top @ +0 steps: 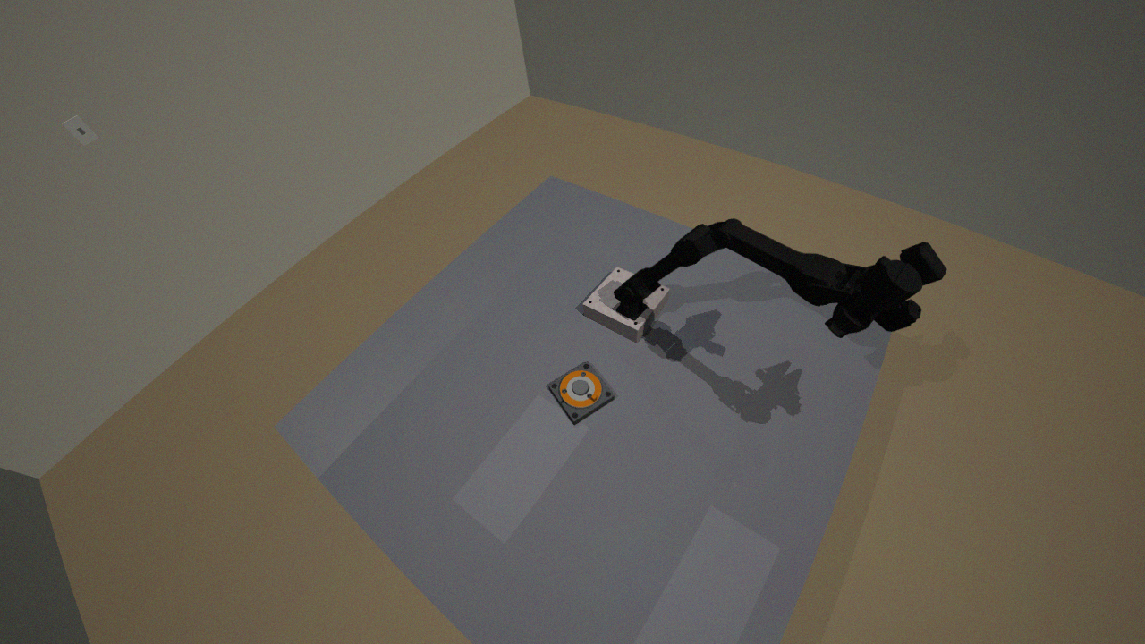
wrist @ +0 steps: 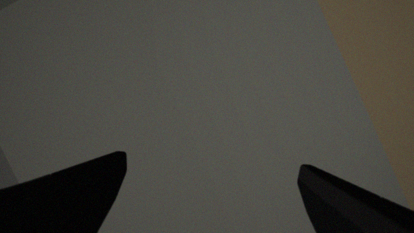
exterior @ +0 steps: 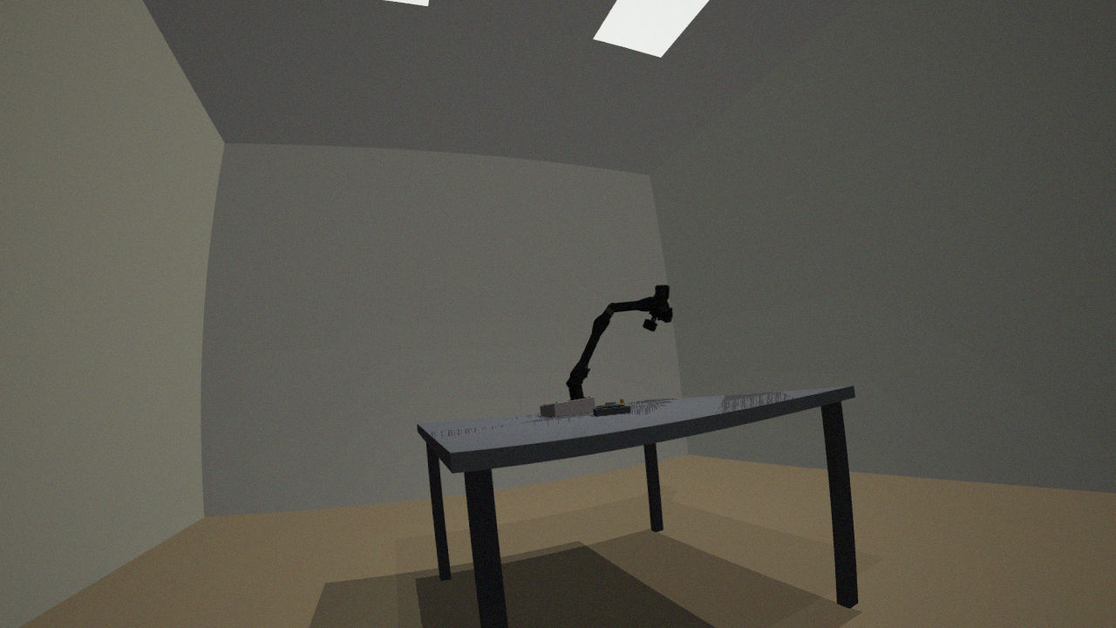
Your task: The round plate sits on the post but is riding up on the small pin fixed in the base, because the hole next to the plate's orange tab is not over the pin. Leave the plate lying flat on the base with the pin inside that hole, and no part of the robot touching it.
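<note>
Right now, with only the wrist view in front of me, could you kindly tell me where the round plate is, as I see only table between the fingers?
Observer: The round plate sits on its dark base mid-table, well away from the gripper.
Operator: How high is the gripper?
Observer: In the exterior view it hangs high above the table, open and holding nothing.
</note>
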`<state>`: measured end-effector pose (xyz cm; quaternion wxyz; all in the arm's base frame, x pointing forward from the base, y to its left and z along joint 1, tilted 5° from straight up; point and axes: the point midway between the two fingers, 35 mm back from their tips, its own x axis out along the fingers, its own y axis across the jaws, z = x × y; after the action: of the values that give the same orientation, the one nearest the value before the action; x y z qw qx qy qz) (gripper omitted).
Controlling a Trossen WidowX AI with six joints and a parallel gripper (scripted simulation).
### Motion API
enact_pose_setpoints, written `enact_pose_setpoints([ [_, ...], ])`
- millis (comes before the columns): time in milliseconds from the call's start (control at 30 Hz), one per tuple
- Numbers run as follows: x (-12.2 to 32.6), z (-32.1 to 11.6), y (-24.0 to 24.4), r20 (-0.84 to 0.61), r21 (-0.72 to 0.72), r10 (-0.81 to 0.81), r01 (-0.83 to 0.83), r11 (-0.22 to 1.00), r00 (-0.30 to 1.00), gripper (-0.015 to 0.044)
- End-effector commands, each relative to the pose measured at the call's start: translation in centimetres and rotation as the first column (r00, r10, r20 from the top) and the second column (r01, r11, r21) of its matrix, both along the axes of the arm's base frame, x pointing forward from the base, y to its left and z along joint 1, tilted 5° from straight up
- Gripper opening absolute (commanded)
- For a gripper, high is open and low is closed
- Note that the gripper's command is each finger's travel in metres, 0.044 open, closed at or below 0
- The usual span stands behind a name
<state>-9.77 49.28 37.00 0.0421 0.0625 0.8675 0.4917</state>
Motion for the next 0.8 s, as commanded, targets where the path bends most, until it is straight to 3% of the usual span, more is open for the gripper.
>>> enact_pose_setpoints([
  [0,0.4,-0.2,0.2,0.004,0.001,-0.018,0.018,1.000,1.000,0.0374],
  [100,6.6,-3.0,2.0,0.076,0.021,-0.267,0.266,0.964,0.961,0.0295],
  [300,14.9,-7.4,2.1,0.219,0.058,-0.521,0.522,0.851,0.825,0.0138],
  [467,25.7,-14.1,-2.1,0.470,0.122,-0.691,0.735,0.667,0.549,0.0006],
  [567,28.9,-16.5,-4.5,0.561,0.141,-0.695,0.775,0.616,0.450,0.0000],
  [767,36.8,-23.8,-15.7,0.829,0.152,-0.528,0.834,0.530,0.185,0.0000],
])
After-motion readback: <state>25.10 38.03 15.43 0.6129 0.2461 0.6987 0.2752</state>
